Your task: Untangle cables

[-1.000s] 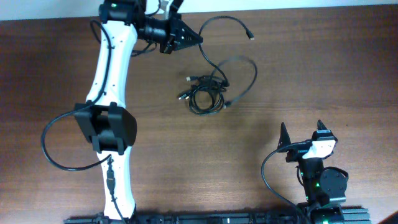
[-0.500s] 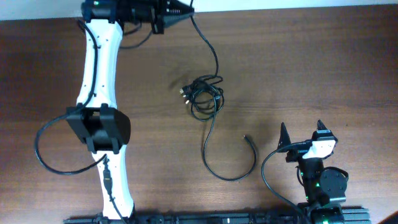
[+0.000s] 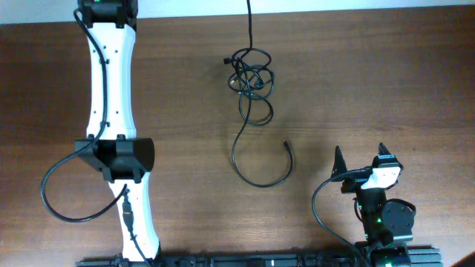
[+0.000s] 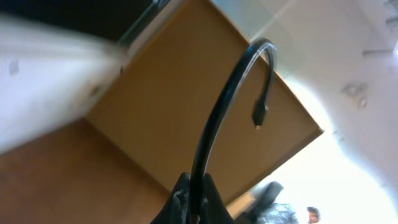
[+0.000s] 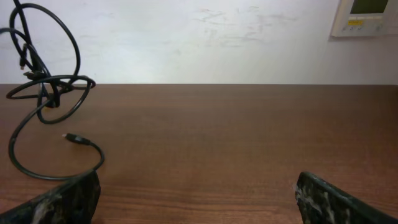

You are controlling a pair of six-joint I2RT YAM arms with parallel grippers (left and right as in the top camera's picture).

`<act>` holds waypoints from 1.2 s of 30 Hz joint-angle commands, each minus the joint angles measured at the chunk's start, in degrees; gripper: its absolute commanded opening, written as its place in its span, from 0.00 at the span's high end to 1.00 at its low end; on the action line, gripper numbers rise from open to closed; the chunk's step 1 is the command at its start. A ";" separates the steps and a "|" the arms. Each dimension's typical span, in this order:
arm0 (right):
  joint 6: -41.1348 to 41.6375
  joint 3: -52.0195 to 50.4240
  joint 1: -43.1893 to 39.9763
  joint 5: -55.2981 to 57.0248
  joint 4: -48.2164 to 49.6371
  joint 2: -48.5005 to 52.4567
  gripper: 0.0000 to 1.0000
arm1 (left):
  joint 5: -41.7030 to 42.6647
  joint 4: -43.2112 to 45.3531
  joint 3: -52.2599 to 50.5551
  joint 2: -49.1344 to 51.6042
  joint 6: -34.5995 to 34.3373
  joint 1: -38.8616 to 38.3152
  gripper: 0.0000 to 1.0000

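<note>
The cables [image 3: 250, 76] are thin black cords knotted in a small bundle at the table's top middle. One strand runs up out of the overhead view at the top edge. Another strand [image 3: 256, 167] loops down to a free plug end [image 3: 287, 143]. The bundle also shows at the far left of the right wrist view [image 5: 46, 87], partly lifted. My left gripper [image 4: 194, 196] is shut on a black cable [image 4: 217, 118] whose plug [image 4: 257, 116] hangs free in the air; the gripper is out of the overhead view. My right gripper [image 3: 361, 158] is open and empty at the lower right.
The left arm [image 3: 111, 111] stretches along the table's left side to the top edge, with its own thick black wire [image 3: 52, 193] looping at the lower left. The brown wooden table [image 3: 386, 81] ends at a white wall at the back.
My left gripper has lifted up and back out of the overhead view with the cable. The bundle was dragged towards the far edge and raised, and the loose loop followed it upward.
</note>
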 commanded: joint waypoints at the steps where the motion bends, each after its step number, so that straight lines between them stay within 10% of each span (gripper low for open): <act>1: 0.20 -0.42 0.26 0.48 -0.22 -0.33 0.02 | 3.87 1.42 0.50 -0.44 16.52 0.66 1.00; 7: 0.20 -0.42 0.26 0.48 -0.24 -0.33 0.02 | 5.62 -35.82 -2.34 -0.33 43.06 0.55 1.00; 12: 0.20 -0.42 0.26 0.48 -0.24 -0.33 0.03 | -44.13 -68.50 -2.36 -0.33 54.16 0.33 1.00; 15: 0.20 -0.42 0.26 0.48 -0.22 -0.33 0.02 | -59.56 -80.39 -2.36 -0.33 62.40 -1.84 1.00; 21: 0.20 -0.42 0.26 0.48 -0.22 -0.33 0.03 | -88.02 -90.51 -2.45 0.31 64.19 -5.16 1.00; 31: 0.20 -0.42 0.26 0.48 -0.24 -0.33 0.02 | -102.77 -95.95 -8.55 0.74 51.74 -3.85 0.99; 33: 0.20 -0.42 0.28 0.48 -0.22 -0.33 0.03 | -100.54 -96.00 -10.71 0.74 51.76 -3.85 0.64; 36: 0.20 -0.42 0.26 0.48 -0.24 -0.33 0.02 | -87.45 -96.59 -12.09 0.74 56.46 -3.85 0.55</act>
